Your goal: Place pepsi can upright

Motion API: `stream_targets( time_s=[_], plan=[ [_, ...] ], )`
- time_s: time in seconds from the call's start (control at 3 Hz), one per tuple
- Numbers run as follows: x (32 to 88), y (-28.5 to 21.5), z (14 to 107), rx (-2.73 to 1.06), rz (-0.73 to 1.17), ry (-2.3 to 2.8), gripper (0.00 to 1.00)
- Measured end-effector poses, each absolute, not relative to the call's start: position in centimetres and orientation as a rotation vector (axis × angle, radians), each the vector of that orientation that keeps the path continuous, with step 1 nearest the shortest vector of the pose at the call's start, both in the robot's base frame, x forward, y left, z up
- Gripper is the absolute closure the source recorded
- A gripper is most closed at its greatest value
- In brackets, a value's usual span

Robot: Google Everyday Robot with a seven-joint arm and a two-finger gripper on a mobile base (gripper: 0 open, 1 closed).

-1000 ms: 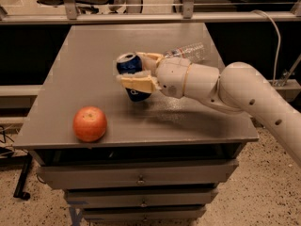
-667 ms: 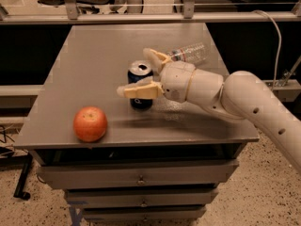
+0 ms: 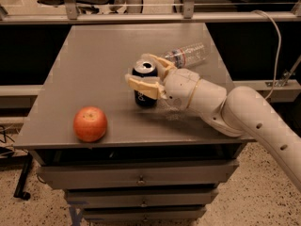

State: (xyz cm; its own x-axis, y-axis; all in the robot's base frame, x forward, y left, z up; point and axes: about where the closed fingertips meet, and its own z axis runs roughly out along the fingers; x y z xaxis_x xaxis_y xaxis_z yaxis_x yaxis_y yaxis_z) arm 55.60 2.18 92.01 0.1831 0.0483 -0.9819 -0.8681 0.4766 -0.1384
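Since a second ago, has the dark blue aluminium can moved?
Yes: the can, tilted then, stands upright now, slightly nearer the grey table's front edge; the hand is around it.

Can (image 3: 146,100): small, dark blue, aluminium. The silver top end faces up, with a dark opening visible in the lid. There is a faint pale mark on the side wall; the logo can't be read. Pose is upright, standing on its base, no visible lean. It sits right at the tip of the gripper (image 3: 135,69), inside its reach. The gripper comes in from the can's right side and wraps around the upper half. One part of the gripper crosses the can's front just under the rim, another lies behind the rim. The lower half of the can shows clear below the gripper. No dents seen.
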Motion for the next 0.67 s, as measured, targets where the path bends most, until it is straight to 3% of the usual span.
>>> stream_targets(
  time_s=[0.67],
  plan=[
    [55.18, 0.97, 92.7, -0.852, 0.761, 1.251, 0.99]
  ],
)
